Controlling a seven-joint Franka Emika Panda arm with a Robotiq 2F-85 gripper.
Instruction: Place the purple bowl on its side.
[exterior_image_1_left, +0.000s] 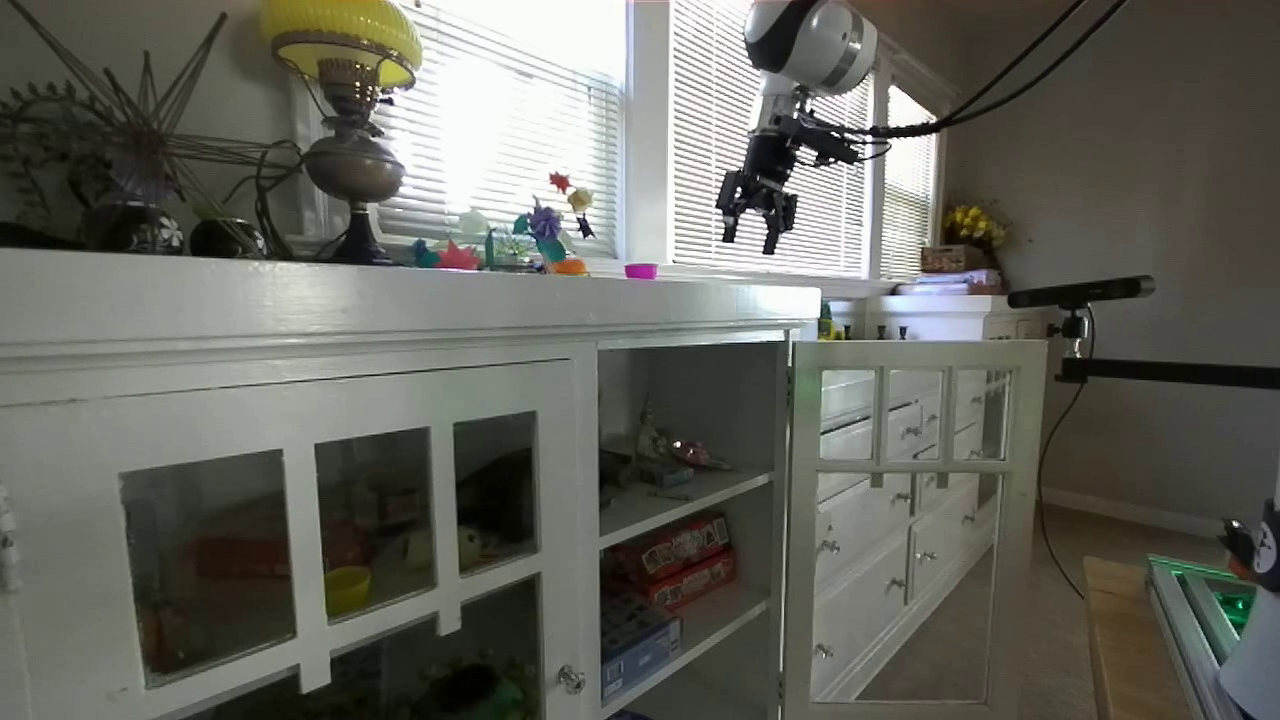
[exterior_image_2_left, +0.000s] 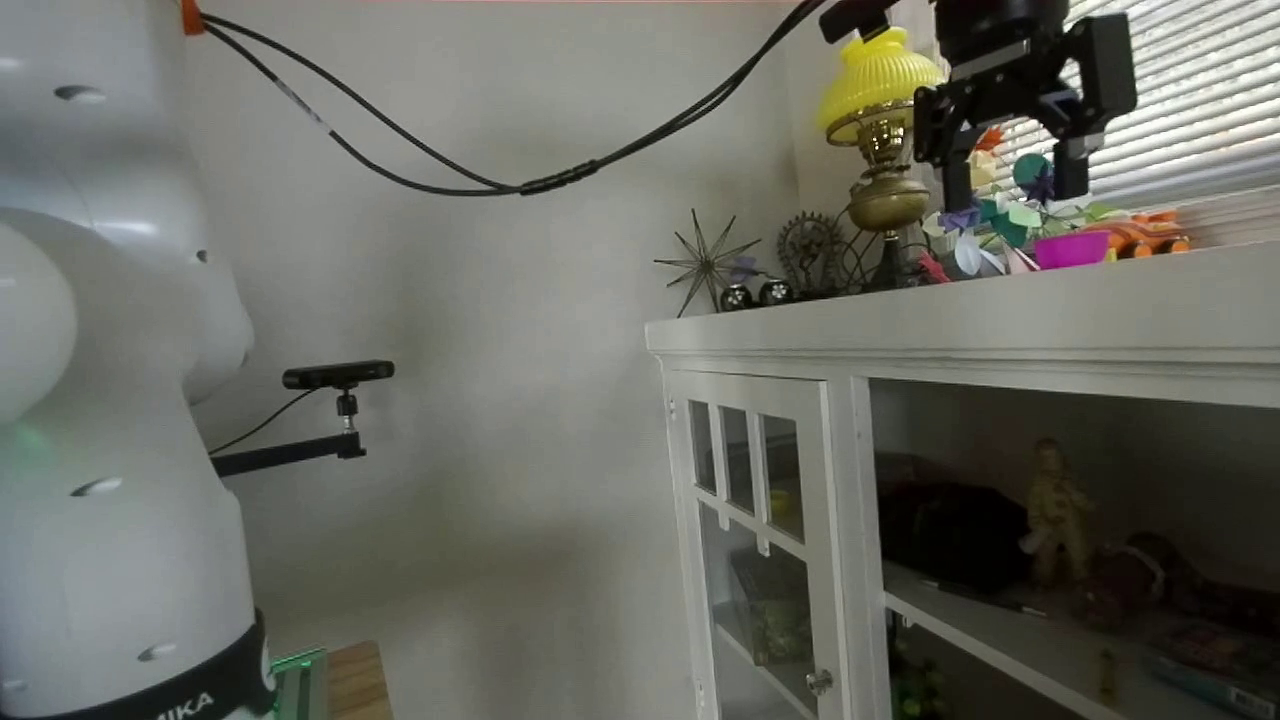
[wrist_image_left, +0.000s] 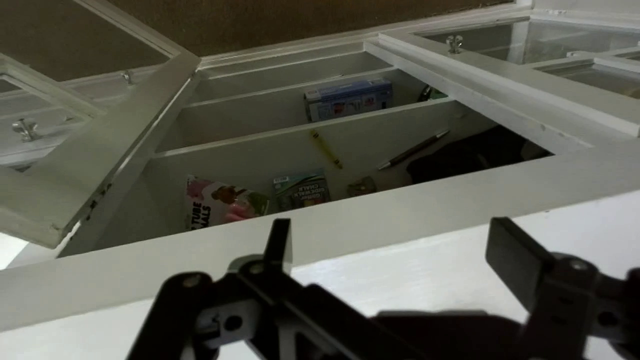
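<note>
The purple bowl is small and bright magenta. It sits on the white cabinet top, seemingly upright on its base, and shows in both exterior views, as the bowl (exterior_image_1_left: 641, 271) and the bowl (exterior_image_2_left: 1072, 250). It is out of view in the wrist view. My gripper (exterior_image_1_left: 750, 240) is open and empty above the cabinet top, to the right of the bowl in an exterior view. It also hangs at the upper right (exterior_image_2_left: 1015, 195). In the wrist view the open fingers (wrist_image_left: 387, 240) have only the white cabinet top between and below them.
Paper flowers (exterior_image_1_left: 545, 222), an orange toy (exterior_image_2_left: 1145, 236) and a yellow-shaded lamp (exterior_image_1_left: 352, 170) stand on the cabinet top (exterior_image_1_left: 400, 300) near the bowl. Window blinds (exterior_image_1_left: 500, 130) are behind. A glass cabinet door (exterior_image_1_left: 905, 466) hangs open below. Cables (exterior_image_2_left: 520, 188) trail from the arm.
</note>
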